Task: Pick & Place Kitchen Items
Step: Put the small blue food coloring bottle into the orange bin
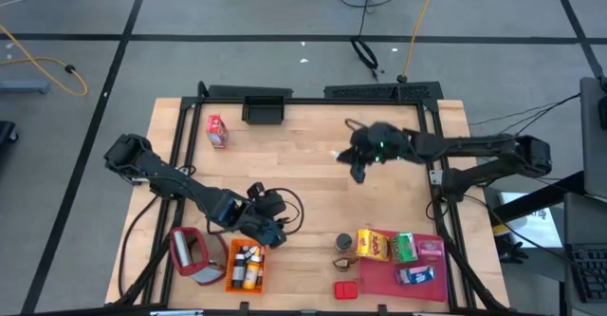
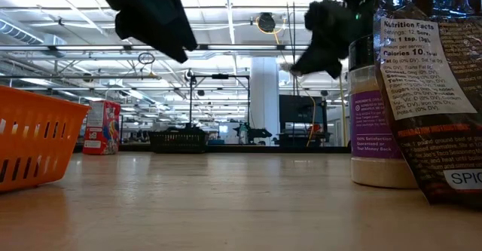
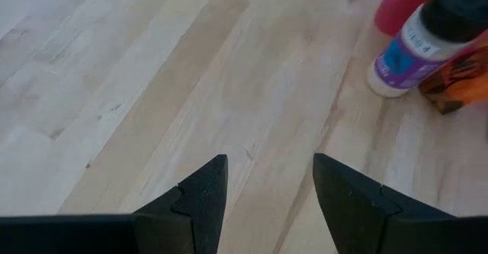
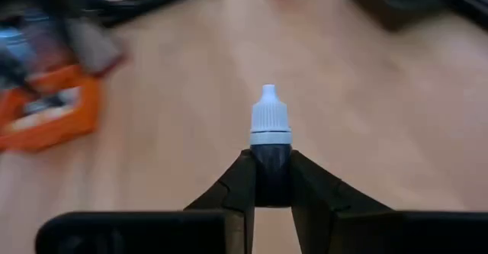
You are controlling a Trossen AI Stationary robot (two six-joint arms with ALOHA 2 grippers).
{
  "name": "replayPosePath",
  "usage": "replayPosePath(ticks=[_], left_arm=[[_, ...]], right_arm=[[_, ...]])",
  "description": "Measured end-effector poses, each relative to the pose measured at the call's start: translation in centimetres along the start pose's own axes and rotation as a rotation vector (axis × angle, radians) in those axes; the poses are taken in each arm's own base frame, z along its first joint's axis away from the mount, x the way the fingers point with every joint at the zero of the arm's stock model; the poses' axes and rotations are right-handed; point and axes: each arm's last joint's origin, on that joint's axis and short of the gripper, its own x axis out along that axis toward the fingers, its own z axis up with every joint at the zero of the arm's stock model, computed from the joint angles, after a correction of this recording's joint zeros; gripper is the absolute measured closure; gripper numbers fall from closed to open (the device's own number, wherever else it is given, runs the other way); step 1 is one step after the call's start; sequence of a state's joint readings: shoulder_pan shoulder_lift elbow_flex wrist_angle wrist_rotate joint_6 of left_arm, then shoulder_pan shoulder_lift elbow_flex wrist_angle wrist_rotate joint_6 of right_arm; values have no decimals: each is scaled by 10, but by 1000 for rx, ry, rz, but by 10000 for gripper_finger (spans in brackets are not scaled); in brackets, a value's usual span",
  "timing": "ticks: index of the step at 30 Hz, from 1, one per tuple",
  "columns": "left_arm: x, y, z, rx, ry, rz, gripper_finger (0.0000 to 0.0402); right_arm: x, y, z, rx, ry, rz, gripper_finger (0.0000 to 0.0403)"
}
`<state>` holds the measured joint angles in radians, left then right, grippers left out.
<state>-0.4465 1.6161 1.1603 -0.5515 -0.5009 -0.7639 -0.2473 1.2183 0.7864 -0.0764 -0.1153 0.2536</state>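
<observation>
Wooden table mostly bare mid-span. Right gripper clenched on small white-capped bottle, cap pointing ahead of fingertips, raised mid-table. Orange crate nearer left gripper, parted, empty.

The high view looks straight down from well above, taking in the whole table with floor on three sides. The low view sits at table-top height, facing level across the boards into the room, very close to a spice jar filling the right of its frame. The left wrist view looks down past its own fingers at bare wood from close range, catching that jar at upper right. The right wrist view faces across the table; the orange crate at its left also shows at lower left in the high view and at the left edge of the low view.
</observation>
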Motion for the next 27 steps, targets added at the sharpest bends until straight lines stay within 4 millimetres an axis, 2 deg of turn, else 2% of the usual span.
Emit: replayPosePath(ticks=[6, 11, 18, 27], left_arm=[[-1, -7, 8, 34, -89, -53, 206], [-3, -15, 20, 116, -221, -97, 206], [-10, -25, 37, 299, -414, -141, 206], [-15, -28, 51, 421, -555, -135, 206]], right_arm=[[2, 61, -5, -127, -88, 227, 355], [-2, 98, -12, -207, -144, 367, 355], [-10, 125, -18, -273, -197, 479, 355], [-16, 139, -22, -325, -250, 515, 355]])
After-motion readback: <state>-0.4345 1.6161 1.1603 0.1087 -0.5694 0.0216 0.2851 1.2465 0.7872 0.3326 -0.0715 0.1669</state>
